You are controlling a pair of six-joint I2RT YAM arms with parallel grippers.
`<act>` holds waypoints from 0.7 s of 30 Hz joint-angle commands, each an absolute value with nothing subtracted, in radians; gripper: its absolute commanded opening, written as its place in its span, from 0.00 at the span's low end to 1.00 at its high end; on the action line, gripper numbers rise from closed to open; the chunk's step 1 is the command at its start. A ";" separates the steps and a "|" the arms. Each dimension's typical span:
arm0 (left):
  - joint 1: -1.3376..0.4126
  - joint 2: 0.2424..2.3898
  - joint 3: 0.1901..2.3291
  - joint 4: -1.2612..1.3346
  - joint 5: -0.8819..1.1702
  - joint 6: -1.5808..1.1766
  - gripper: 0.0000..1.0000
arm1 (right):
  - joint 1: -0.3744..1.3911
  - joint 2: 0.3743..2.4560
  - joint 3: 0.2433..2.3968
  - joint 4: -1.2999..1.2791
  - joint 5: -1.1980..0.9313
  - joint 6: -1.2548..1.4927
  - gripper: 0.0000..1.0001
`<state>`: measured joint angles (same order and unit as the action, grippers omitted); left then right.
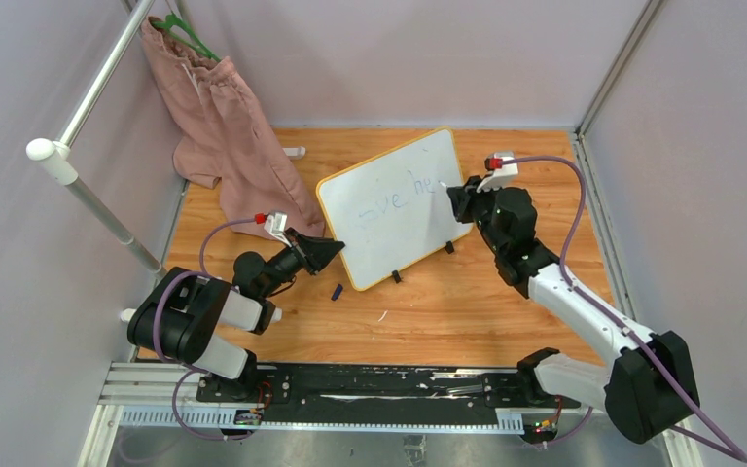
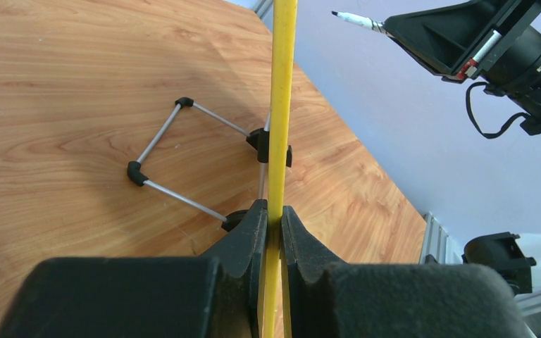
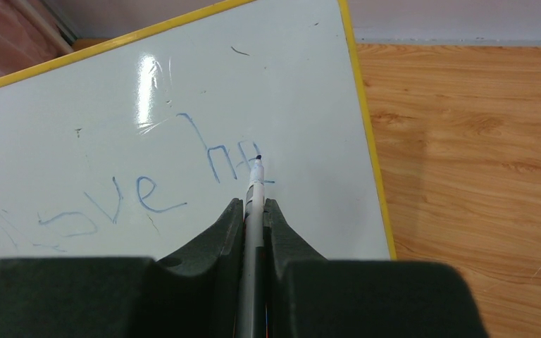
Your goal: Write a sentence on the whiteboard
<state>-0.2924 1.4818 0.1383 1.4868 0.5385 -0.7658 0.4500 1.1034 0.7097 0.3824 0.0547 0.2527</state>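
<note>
The whiteboard carries a blue sentence, roughly "love he".

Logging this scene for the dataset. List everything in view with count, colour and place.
whiteboard: one, white with a yellow frame, propped at the table's centre
writing: two groups of letters, faint blue, on the whiteboard's face
marker: one, white with a dark tip, tip at the writing
wire stand: one, grey with black joints, behind the whiteboard
garment: one, pink, back left corner
hanger: one, green, at the garment's top
small piece: one, dark blue, on the table before the whiteboard
table: one, wood
left fingers: two, black, shut on the whiteboard's yellow edge
right fingers: two, black, shut on the marker
</note>
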 commanded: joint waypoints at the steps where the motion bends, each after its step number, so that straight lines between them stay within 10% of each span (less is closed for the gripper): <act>1: -0.301 1.463 0.135 1.548 0.537 -0.761 0.00 | 0.461 1.127 0.758 0.374 0.094 0.273 0.00; 21: -0.305 1.460 0.136 1.548 0.540 -0.759 0.00 | 0.461 1.245 0.819 0.376 0.179 0.315 0.00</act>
<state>-0.2928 1.4815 0.1383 1.4868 0.5385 -0.7658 0.4500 1.2316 0.7773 0.3653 0.1394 0.2993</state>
